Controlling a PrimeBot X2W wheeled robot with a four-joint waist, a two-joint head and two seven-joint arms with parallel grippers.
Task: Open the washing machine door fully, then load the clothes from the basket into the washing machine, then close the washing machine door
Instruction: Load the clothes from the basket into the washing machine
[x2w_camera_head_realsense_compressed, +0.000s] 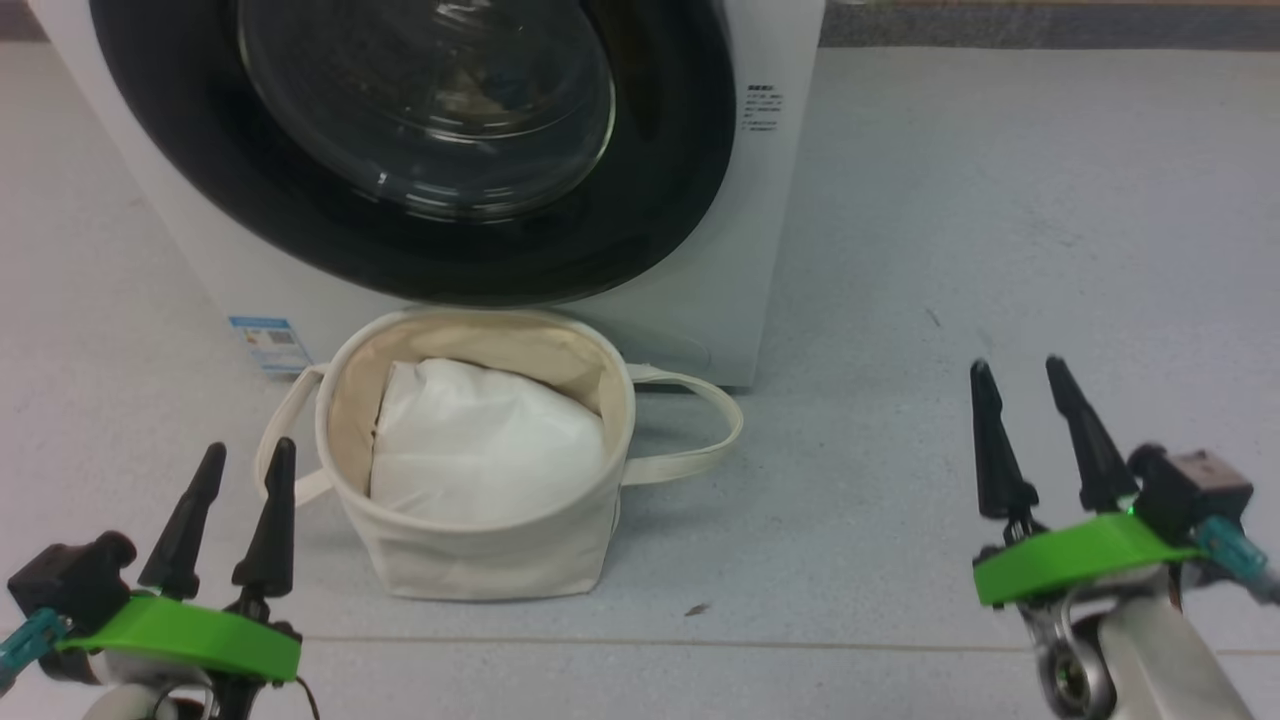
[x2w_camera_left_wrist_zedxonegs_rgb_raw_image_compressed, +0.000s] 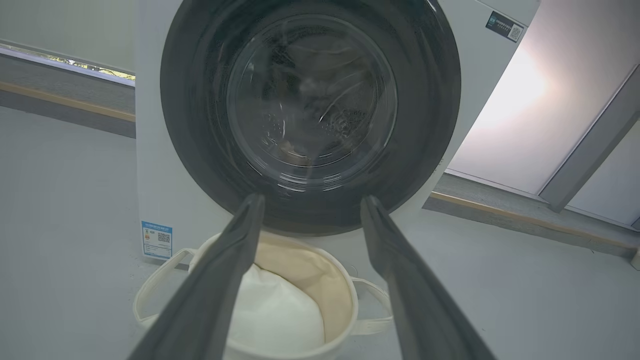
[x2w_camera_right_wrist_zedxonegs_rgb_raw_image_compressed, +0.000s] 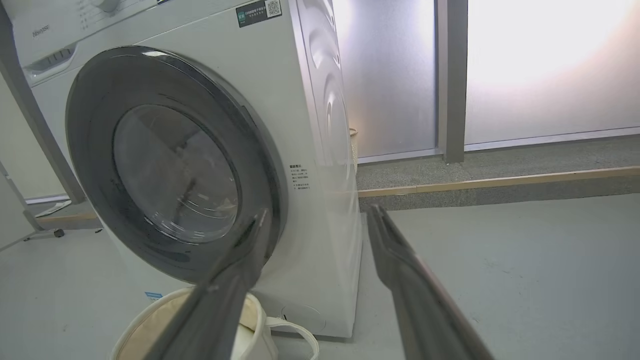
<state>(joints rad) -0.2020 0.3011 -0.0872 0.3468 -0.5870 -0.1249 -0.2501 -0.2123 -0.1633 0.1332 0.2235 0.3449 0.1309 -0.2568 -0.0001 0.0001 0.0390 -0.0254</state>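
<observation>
The left gripper (x2w_camera_head_realsense_compressed: 250, 448) hangs at the lower left of the head view with its two dark, tapering fingers spread and nothing between them. The right gripper (x2w_camera_head_realsense_compressed: 1018, 366) stands at the lower right, well off to the side of the basket (x2w_camera_head_realsense_compressed: 480, 560), fingers likewise apart and empty. Each pair rises from a bright green bracket (x2w_camera_head_realsense_compressed: 190, 630).

The head view looks down at a slant into the basket, a round cream canvas tub with soft, slightly creased walls and two looped straps. A plain white bundle (x2w_camera_head_realsense_compressed: 480, 440) fills its bottom, smooth and puffed like a pillow. The basket sits on the floor (x2w_camera_head_realsense_compressed: 950, 250) just before the washer (x2w_camera_head_realsense_compressed: 700, 300).

The left wrist view faces the door (x2w_camera_head_realsense_compressed: 420, 250) head-on: it lies shut, flat against the washer's white front. Its wide glossy black rim rings a bulging clear glass, and dim folds show behind the glass, too dark to tell what they are. A small blue sticker (x2w_camera_head_realsense_compressed: 268, 343) sits low on the front, beside one strap.

The right wrist view adds the washer's side panel with pressed curved ribs, a dial and drawer at the top, and beyond it frosted panes, a grey post and a wood-edged step. The floor is pale grey and finely speckled.
</observation>
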